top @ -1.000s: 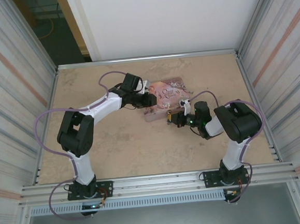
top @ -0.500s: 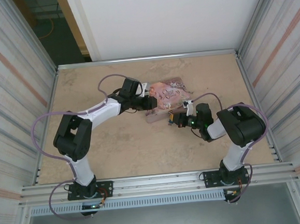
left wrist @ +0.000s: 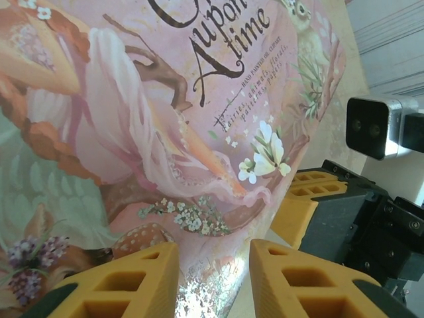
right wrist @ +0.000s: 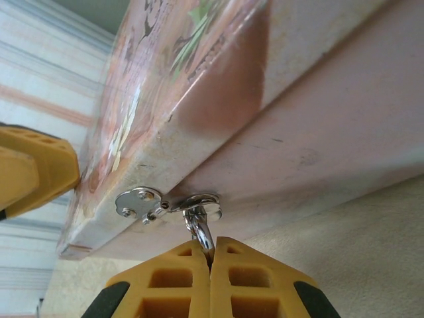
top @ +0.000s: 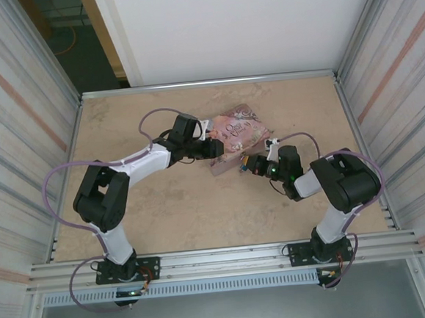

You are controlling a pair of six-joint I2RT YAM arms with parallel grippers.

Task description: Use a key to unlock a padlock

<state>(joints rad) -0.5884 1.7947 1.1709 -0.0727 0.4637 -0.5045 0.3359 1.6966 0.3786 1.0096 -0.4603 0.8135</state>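
Padlock [right wrist: 199,222]: I see its shiny little loop hanging from the clasp [right wrist: 139,202] on the front wall of the pink tin box [right wrist: 192,73]. The blue body shows only from above.
Right gripper [right wrist: 211,255]: its yellow jaws are squeezed tight together on that loop, just under the clasp. I think I hold it this way so the padlock cannot swing about.
Left gripper [left wrist: 213,255]: its jaws pinch the edge of the pink tin box, one yellow finger on each side. I think this keeps the box from sliding on the table [top: 172,206] and keeps the clasp side turned to my right arm.
Lock and jaws: the loop goes straight in between the right fingertips and touches both. The left jaws are on the other side of the box, well apart from it.
Key: I cannot find it anywhere, so I cannot tell where it is.
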